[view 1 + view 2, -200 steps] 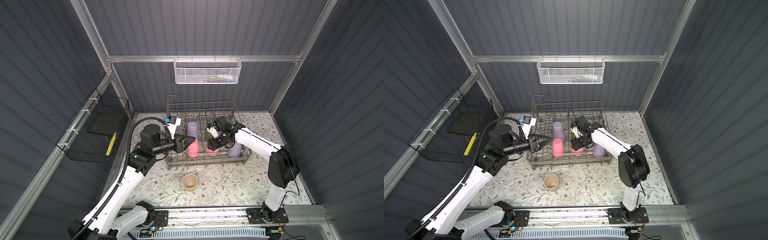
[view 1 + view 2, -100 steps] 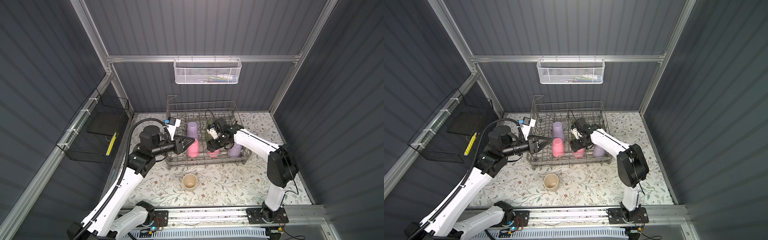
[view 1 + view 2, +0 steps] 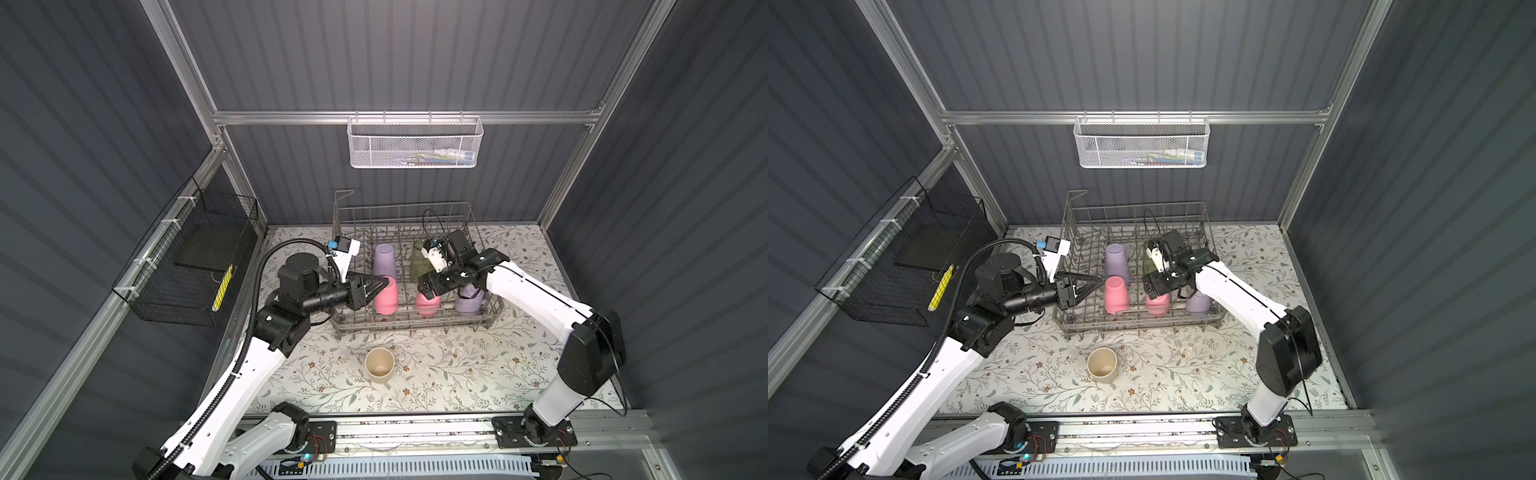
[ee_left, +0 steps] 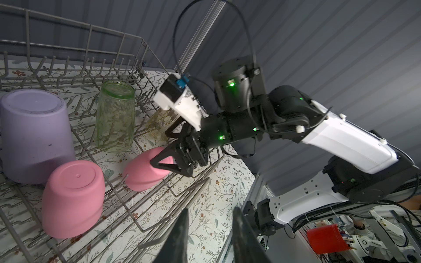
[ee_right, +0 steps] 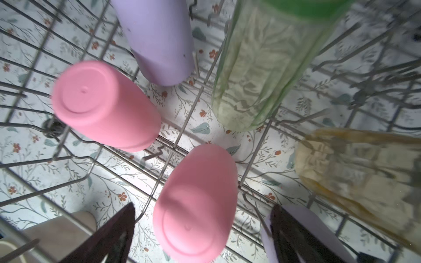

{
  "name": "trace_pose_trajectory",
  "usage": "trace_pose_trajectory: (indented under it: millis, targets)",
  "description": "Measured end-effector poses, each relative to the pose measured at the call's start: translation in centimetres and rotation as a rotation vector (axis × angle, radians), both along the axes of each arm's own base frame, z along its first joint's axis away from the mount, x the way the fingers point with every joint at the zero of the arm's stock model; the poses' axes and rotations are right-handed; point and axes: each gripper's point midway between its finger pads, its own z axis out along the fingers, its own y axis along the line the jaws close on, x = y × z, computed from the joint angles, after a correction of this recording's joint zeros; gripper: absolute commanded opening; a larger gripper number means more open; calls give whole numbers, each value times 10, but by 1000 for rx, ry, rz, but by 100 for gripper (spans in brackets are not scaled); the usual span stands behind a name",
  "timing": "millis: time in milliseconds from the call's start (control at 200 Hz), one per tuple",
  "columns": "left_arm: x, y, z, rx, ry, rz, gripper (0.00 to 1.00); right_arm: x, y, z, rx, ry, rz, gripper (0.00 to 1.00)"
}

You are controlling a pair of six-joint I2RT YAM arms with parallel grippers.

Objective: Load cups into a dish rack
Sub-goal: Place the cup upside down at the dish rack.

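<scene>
As the right gripper (image 3: 430, 286) hangs over a pink cup (image 5: 196, 205) in the dish rack (image 3: 415, 325), fingers spread wide, left gripper (image 3: 381, 284) at the rack's edge, fingers slightly apart, empty, beige cup (image 3: 379, 365) on the table (image 3: 457, 374).

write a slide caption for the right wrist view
Right tool open astride an upturned pink cup in the dish rack, green glass and amber glass nearby

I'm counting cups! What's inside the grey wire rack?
The rack holds two pink cups, two lilac cups, a clear green glass and an amber glass. From above, the right arm hides the amber one.
</scene>
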Motion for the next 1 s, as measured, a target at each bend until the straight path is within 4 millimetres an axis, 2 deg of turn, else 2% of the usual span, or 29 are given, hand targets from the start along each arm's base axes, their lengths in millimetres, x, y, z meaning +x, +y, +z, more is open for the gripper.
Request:
trace_pose_trajectory:
  millis: [150,275,380,450,530,585,755,921,1001]
  targets:
    - [1,1,0,2,-1,7,33,-8,-11,55,66,-130,-23,93]
    - [5,3,-1,8,-3,31,34,-28,-21,99,135,-230,-17,93]
    - [13,7,-3,24,-9,83,49,-56,-16,128,182,-291,37,91]
    - [19,12,-6,36,-4,129,63,-77,-4,136,195,-302,98,89]
    - [28,19,-10,53,6,195,78,-100,12,132,196,-283,172,85]
    - [34,25,-11,63,5,246,82,-116,23,121,189,-250,222,83]
    - [50,39,-12,82,-6,361,84,-159,42,79,163,-114,314,75]
    - [60,47,-8,80,-25,432,84,-190,60,59,168,-23,388,71]
    - [64,51,-5,77,-34,462,84,-201,70,49,158,19,413,65]
